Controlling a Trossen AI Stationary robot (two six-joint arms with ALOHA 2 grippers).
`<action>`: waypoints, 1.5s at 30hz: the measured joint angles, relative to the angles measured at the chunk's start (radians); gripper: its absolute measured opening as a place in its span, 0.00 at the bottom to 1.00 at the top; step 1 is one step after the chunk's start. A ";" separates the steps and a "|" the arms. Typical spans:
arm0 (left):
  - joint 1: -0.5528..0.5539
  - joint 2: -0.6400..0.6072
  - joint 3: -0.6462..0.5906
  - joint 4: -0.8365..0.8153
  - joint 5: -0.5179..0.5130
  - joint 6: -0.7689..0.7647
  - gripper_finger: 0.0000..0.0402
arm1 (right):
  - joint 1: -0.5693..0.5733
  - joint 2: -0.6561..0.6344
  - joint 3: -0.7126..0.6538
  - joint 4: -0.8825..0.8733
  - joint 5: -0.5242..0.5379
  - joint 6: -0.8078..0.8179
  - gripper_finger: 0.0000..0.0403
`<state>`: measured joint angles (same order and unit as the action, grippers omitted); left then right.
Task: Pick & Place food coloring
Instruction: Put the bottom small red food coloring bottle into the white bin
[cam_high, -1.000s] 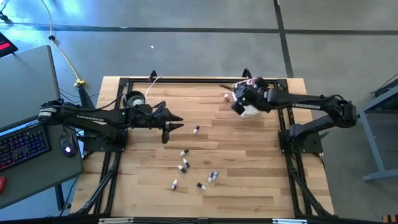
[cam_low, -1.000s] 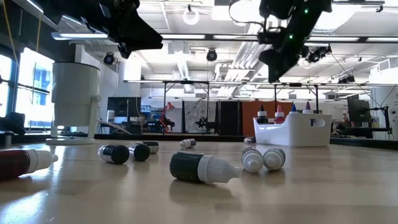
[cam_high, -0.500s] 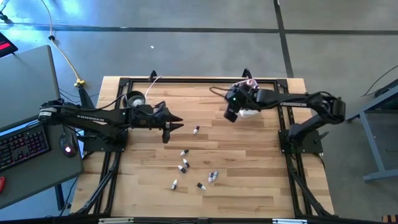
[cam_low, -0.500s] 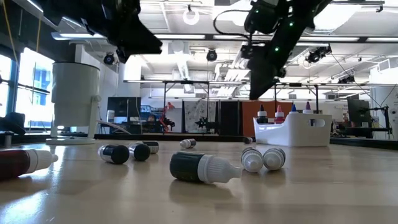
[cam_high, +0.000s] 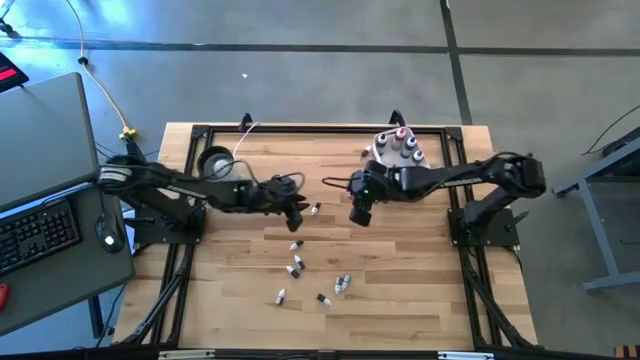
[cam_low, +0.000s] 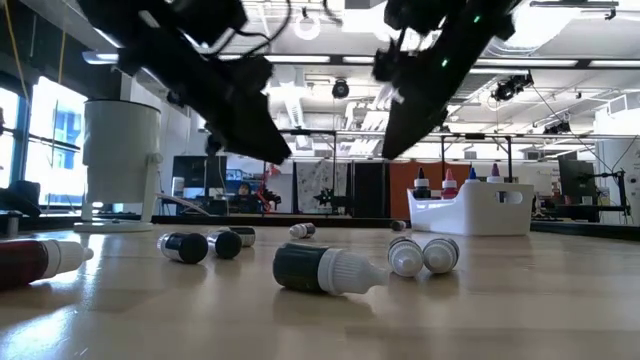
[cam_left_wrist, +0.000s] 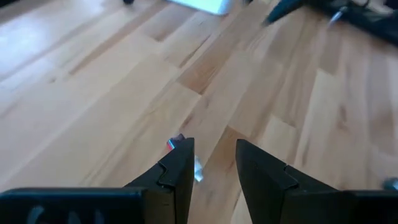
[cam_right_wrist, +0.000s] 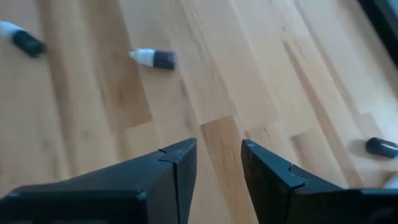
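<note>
Several food coloring bottles (cam_high: 297, 265) lie loose on the bench (cam_high: 400, 290), so both the left gripper (cam_high: 299, 208) and right gripper (cam_high: 358, 214) hover released, empty, closing in.

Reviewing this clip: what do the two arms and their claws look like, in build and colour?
Both are dark, nearly black jointed arms on black bases at the table's sides. The left claw and right claw each have two flat, angular black fingers with stepped inner edges. Thin black cables loop beside the left claw and the right claw. A green light shows on the right arm in the low view.
</note>
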<state>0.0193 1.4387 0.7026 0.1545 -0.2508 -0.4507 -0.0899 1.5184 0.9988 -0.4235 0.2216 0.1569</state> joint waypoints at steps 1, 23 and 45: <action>0.000 0.031 0.020 0.000 -0.002 -0.001 0.29 | 0.010 -0.024 0.001 -0.019 0.008 0.002 0.29; 0.001 0.386 0.247 -0.164 -0.112 -0.142 0.29 | 0.377 -0.241 -0.010 -0.487 0.397 0.535 0.29; 0.010 0.434 0.311 -0.037 -0.015 -0.135 0.19 | 0.455 -0.451 -0.496 -0.460 0.276 0.957 0.14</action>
<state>0.0290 1.8729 1.0136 0.1177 -0.2657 -0.5854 0.3655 1.0676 0.5030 -0.8839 0.4979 1.1144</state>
